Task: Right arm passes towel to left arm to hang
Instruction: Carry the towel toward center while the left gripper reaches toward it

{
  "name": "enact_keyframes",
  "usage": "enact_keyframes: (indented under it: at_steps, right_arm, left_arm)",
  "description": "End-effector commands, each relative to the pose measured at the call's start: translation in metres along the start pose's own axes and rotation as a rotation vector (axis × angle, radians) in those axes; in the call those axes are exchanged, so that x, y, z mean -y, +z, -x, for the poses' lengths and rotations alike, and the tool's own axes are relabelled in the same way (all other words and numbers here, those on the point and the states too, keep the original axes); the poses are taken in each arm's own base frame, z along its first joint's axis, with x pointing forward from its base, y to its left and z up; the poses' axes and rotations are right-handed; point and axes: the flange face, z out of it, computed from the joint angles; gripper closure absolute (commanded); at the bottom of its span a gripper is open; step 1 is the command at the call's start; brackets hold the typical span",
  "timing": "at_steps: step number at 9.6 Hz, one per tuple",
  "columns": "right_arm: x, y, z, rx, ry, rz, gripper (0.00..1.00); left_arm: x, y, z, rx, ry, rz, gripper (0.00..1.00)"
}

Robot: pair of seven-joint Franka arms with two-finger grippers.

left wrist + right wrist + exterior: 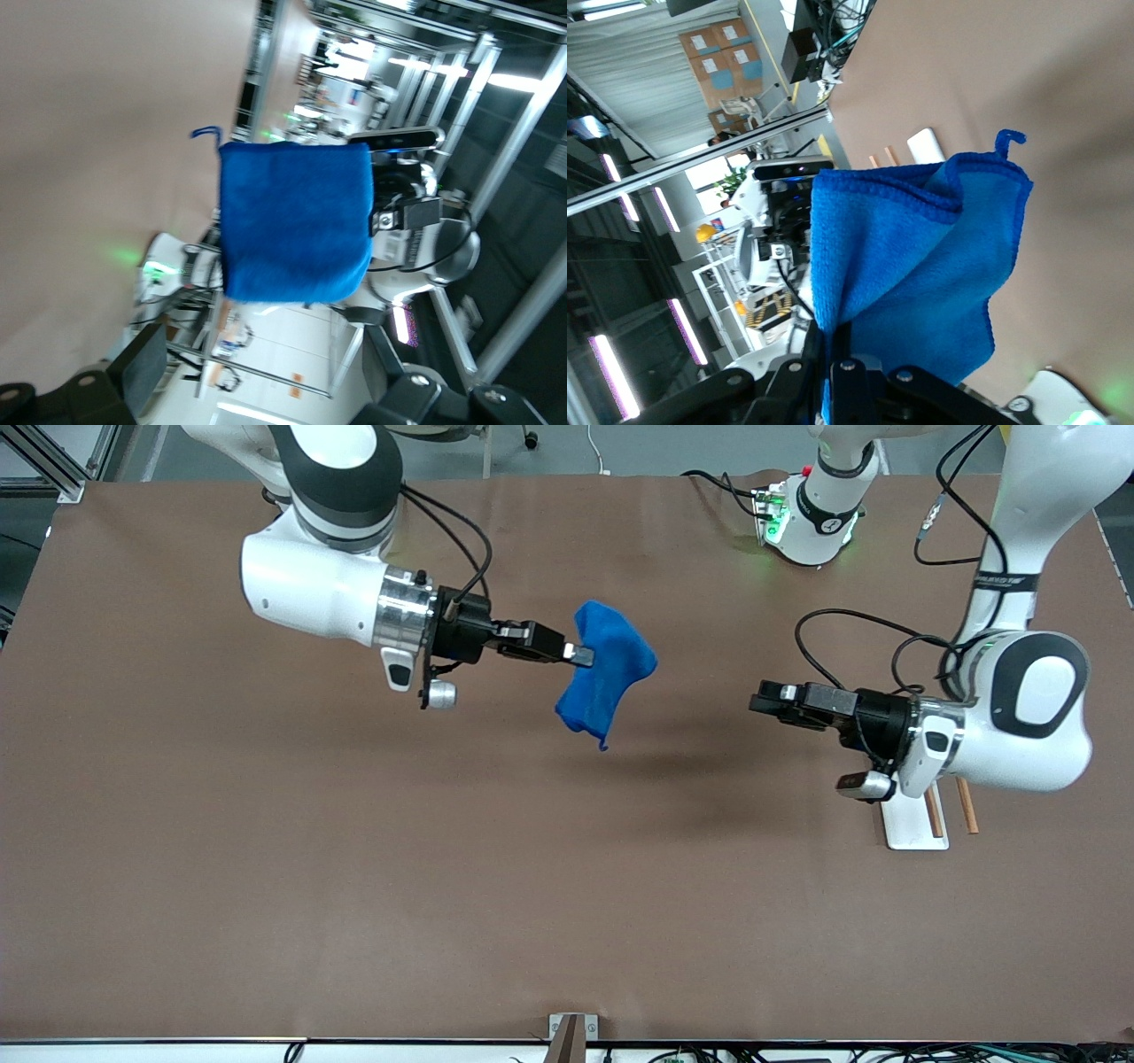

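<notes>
The bright blue towel [611, 669] hangs bunched in the air over the middle of the table, its small corner loop at the lowest tip. My right gripper [580, 655] is shut on the towel's edge and holds it out level toward the left arm. In the right wrist view the towel [921, 257] fans out from the shut right gripper [842, 354]. My left gripper [760, 698] is open and empty, level, pointing at the towel with a gap between them. In the left wrist view the towel [297, 221] hangs ahead of the open left gripper [266, 390].
A white base plate [912, 824] with thin wooden rods [967, 806] stands on the table under the left arm's wrist. The left arm's base [811, 514] stands at the table's edge farthest from the front camera. A small bracket [571, 1032] sits at the edge nearest it.
</notes>
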Motion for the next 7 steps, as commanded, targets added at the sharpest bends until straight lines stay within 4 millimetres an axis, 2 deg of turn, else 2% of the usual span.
enact_keyframes:
  at_steps: [1,2,3,7]
  right_arm:
    - [0.013,0.036,0.011,0.038,0.061,-0.081,1.0]
    - [0.017,0.052,0.014,0.067,0.083,-0.106,1.0]
    - [0.022,0.057,0.019,0.056,0.102,-0.133,1.0]
    - [0.022,0.058,0.02,0.047,0.101,-0.135,1.0]
  left_arm:
    - [0.043,0.027,-0.014,0.082,-0.031,0.173,0.06]
    - [0.055,0.034,-0.015,0.121,-0.053,0.239,0.07]
    - [0.066,0.043,-0.015,0.149,-0.078,0.268,0.08]
    - [0.116,0.064,-0.012,0.224,-0.176,0.383,0.19]
